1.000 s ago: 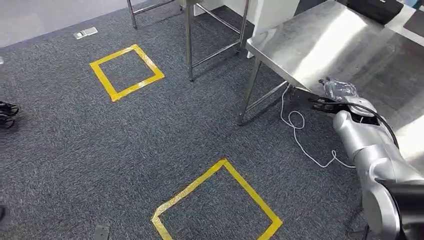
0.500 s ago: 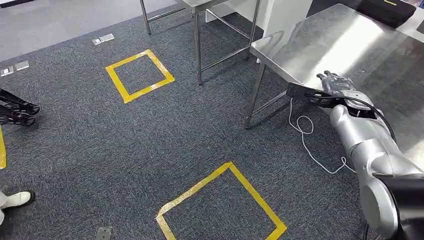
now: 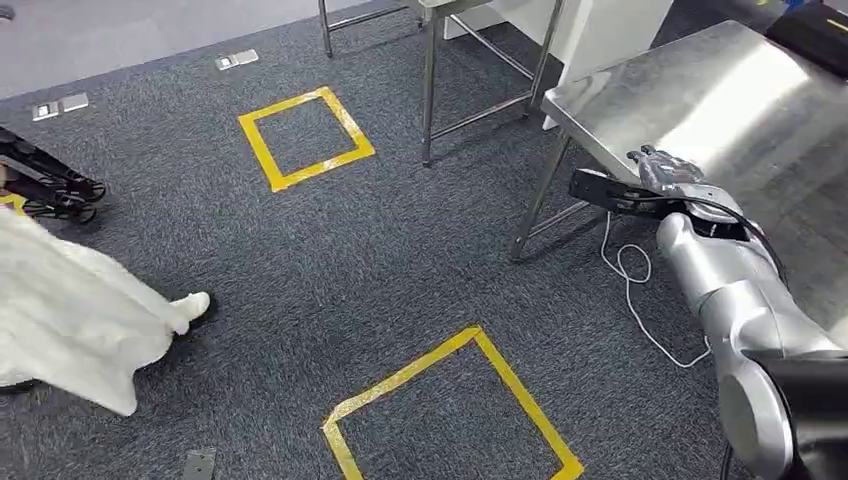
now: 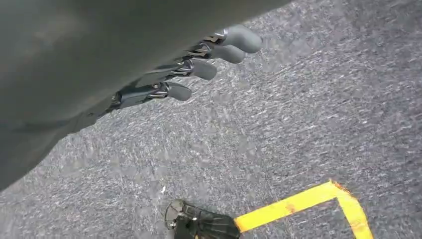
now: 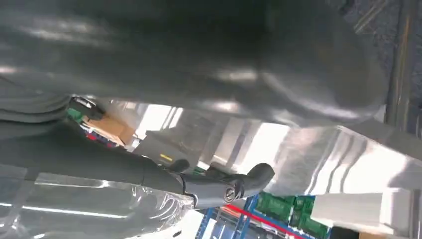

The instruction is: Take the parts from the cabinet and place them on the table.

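My right hand (image 3: 672, 176) is raised beside the near edge of the steel table (image 3: 720, 95) and is empty, in a clear plastic cover. A black part at its wrist juts out past the table edge, over the carpet. The right wrist view has the hand's own dark finger with crinkled clear plastic (image 5: 99, 211) around it, in front of the shiny tabletop. My left hand (image 4: 164, 84) hangs over the grey carpet with its fingers (image 4: 209, 50) stretched out and nothing in them.
Two yellow tape squares (image 3: 305, 135) (image 3: 455, 410) mark the carpet. The table legs (image 3: 540, 195) and a loose white cable (image 3: 635, 285) lie under the table's near side. A person in white clothing (image 3: 70, 315) stands at the left, near a black stand base (image 3: 55, 185).
The camera has moved, so the whole scene has shifted right. A person in white has come into view at the left. My right hand is still empty.
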Controlling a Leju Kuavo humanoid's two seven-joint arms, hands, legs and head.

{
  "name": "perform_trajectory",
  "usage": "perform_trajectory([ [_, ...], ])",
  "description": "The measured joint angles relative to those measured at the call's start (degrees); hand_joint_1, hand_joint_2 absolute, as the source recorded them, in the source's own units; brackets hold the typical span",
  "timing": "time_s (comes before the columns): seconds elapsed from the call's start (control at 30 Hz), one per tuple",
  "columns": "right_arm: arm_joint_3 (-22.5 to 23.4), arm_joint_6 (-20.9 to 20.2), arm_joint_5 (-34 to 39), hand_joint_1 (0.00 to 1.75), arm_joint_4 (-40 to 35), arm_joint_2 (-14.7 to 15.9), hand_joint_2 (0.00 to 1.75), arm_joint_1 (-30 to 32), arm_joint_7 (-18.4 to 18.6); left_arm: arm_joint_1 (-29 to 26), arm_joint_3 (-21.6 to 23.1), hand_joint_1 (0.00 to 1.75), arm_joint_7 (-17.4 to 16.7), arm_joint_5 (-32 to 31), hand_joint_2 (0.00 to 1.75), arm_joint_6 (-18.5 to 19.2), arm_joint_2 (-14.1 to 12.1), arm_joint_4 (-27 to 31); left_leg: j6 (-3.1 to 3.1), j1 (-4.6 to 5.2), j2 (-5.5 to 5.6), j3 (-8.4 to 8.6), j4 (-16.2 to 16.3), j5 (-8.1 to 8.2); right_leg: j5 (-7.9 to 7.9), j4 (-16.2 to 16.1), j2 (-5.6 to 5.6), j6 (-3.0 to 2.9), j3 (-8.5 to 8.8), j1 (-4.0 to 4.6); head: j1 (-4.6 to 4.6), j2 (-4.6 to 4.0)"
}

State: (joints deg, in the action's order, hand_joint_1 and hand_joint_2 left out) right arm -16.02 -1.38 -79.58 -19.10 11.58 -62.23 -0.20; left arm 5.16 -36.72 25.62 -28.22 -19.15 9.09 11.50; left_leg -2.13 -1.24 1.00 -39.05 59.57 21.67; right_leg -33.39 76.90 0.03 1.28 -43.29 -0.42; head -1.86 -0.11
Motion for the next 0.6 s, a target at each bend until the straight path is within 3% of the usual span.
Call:
perform_trajectory([
  [0.03,0.0,0.0,0.0,0.0,0.07,0.02,0.0,0.38,0.0,-0.02,0.0,0.0,0.0,0.0,0.0,0.0,0.09,-0.02,0.03,-0.04,0.31,0.01,0.0,-0.02,0.77,-0.73,-0.01,0.53,0.0,-0.2,-0.02,0.0],
  [0.07,0.0,0.0,0.0,0.0,0.07,0.02,0.0,0.5,0.0,-0.01,0.0,0.0,0.0,0.0,0.0,0.0,0.09,-0.02,0.1,-0.11,0.57,0.02,0.01,-0.07,2.43,-3.99,0.0,1.15,1.42,-0.35,0.02,0.0],
  [0.13,0.0,0.09,0.13,0.0,0.07,0.07,0.0,0.39,-0.02,0.04,0.0,0.0,0.0,0.0,0.0,0.0,0.11,0.0,0.37,-0.29,1.21,0.1,0.03,-0.19,7.04,-15.45,0.34,2.3,6.85,-0.97,-0.02,0.0],
  [0.17,0.0,0.13,0.33,0.0,0.09,0.11,0.0,0.36,-0.02,0.06,0.0,0.0,-0.02,0.0,0.0,0.0,0.09,0.0,0.67,-0.25,1.41,-0.01,0.01,-0.31,7.73,-19.22,1.28,2.3,8.63,-1.18,0.07,0.0],
  [0.2,0.0,0.2,0.46,0.0,0.09,0.11,0.0,0.46,-0.02,0.08,0.0,0.0,-0.02,0.0,0.0,0.0,0.07,0.0,1.18,-0.12,1.79,-0.19,0.11,-0.42,7.93,-19.49,1.43,1.82,9.12,-0.29,-0.11,0.0],
  [0.3,0.0,0.61,1.0,0.0,0.15,-0.11,0.0,1.58,-0.02,-0.15,0.0,0.0,-0.09,0.0,0.0,0.0,0.15,0.0,2.39,-0.24,2.46,-0.15,-0.83,-1.21,8.39,-19.59,0.85,0.95,8.88,0.3,-0.02,0.0],
  [0.33,0.0,0.77,1.25,0.0,0.15,-0.37,0.0,2.05,-0.02,-0.14,-0.02,0.0,-0.09,-0.02,0.0,0.0,0.15,0.0,2.62,-0.4,2.24,-0.62,-0.29,-0.65,8.92,-20.35,0.41,0.12,9.17,-1.55,-0.24,0.0],
  [0.37,0.0,0.96,1.44,0.0,0.15,-0.59,0.0,2.66,-0.02,-0.13,-0.04,0.0,-0.09,-0.04,0.0,-0.02,0.07,0.0,2.66,-0.15,0.89,-1.05,1.13,0.64,9.04,-20.44,0.34,-0.24,9.42,-1.2,-0.28,0.0],
  [0.4,0.0,1.36,1.73,0.0,0.15,-0.68,0.0,3.33,0.07,-0.13,-0.04,0.0,-0.09,-0.11,0.0,-0.02,0.09,0.0,2.63,-0.21,-0.04,-2.14,4.38,2.83,9.0,-20.47,0.03,-1.42,9.53,-1.1,-0.5,0.0],
  [0.47,0.02,2.45,2.43,0.0,0.33,-0.9,0.0,5.26,1.01,-0.14,-0.07,0.0,-0.09,-0.31,0.0,-0.02,0.09,-0.02,2.86,-0.27,-0.42,-6.2,14.07,7.3,8.91,-20.46,-0.4,-1.75,9.63,-0.43,-0.46,0.0],
  [0.5,0.04,3.15,2.87,0.0,0.39,-1.09,0.0,6.57,1.51,-0.14,-0.09,0.0,-0.09,-0.42,0.0,-0.02,0.09,0.0,2.95,-0.3,-0.47,-7.54,17.15,8.2,8.9,-20.46,-0.6,-1.77,9.67,-0.21,-0.44,0.0],
  [0.53,0.15,3.82,3.36,0.0,0.46,-1.14,0.0,7.9,2.05,-0.14,-0.13,0.0,-0.09,-0.46,0.0,-0.02,0.09,0.0,3.0,-0.34,-0.5,-7.49,17.27,7.74,8.86,-20.45,-0.77,-1.79,9.71,-0.14,-0.41,0.0],
  [0.6,0.44,4.96,3.91,0.0,0.48,-1.33,0.0,10.61,2.6,-0.11,-0.2,0.0,-0.09,-0.59,0.0,-0.02,0.04,0.0,3.06,-0.51,-0.93,-3.77,10.48,3.93,8.65,-20.18,-1.02,-1.97,9.79,-0.16,-0.48,0.0],
])
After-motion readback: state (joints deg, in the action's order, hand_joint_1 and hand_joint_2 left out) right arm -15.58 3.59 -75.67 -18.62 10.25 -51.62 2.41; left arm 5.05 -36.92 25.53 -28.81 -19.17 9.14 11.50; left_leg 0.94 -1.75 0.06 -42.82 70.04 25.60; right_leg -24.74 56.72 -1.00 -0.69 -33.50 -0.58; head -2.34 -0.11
